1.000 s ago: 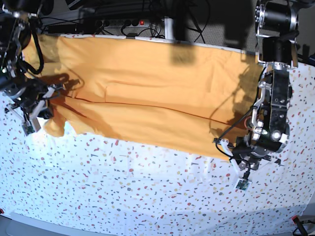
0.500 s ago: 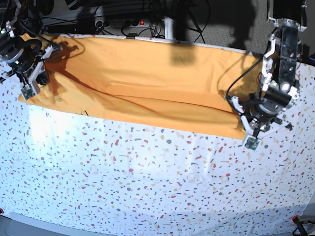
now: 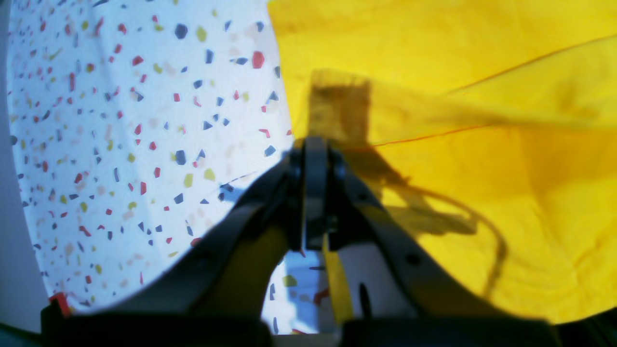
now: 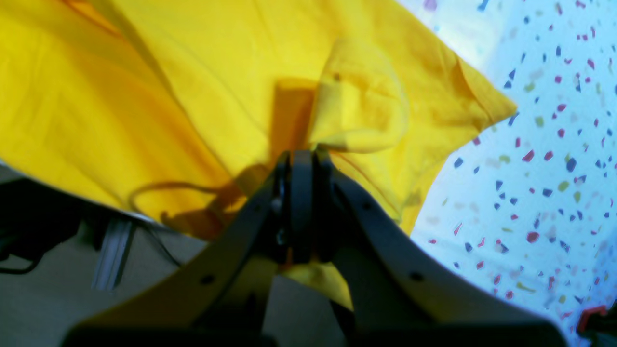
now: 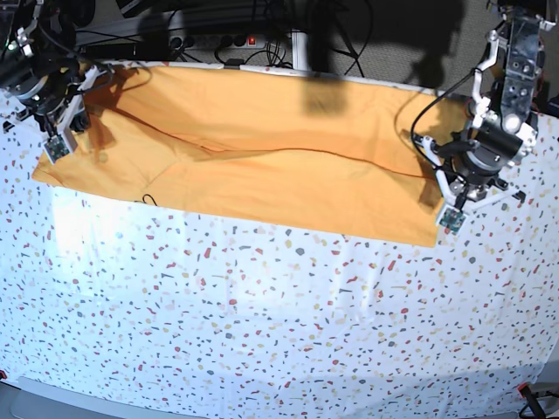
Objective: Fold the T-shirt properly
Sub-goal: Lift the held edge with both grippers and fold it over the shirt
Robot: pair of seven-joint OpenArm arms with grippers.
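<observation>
The orange-yellow T-shirt (image 5: 262, 166) lies as a long band across the far part of the table, with a lengthwise fold line through its middle. At the band's right end my left gripper (image 5: 445, 188) is shut on the T-shirt's edge; a strip of yellow cloth (image 3: 337, 284) shows between its fingers (image 3: 315, 144). My right gripper (image 5: 77, 94) is over the band's far left corner. It is shut on a bunched lump of T-shirt (image 4: 356, 111) at its fingertips (image 4: 301, 156).
The white speckled tablecloth (image 5: 262, 323) covers the whole near half of the table. Cables and a power strip (image 5: 218, 39) lie beyond the far edge. The T-shirt hangs over the table edge (image 4: 72, 193) beside my right gripper. A red clamp (image 5: 524, 388) sits at the near right corner.
Both grippers have moved toward the table's far side with the cloth in them. The near edge of the T-shirt has drawn back, and the band lies narrower and flatter.
</observation>
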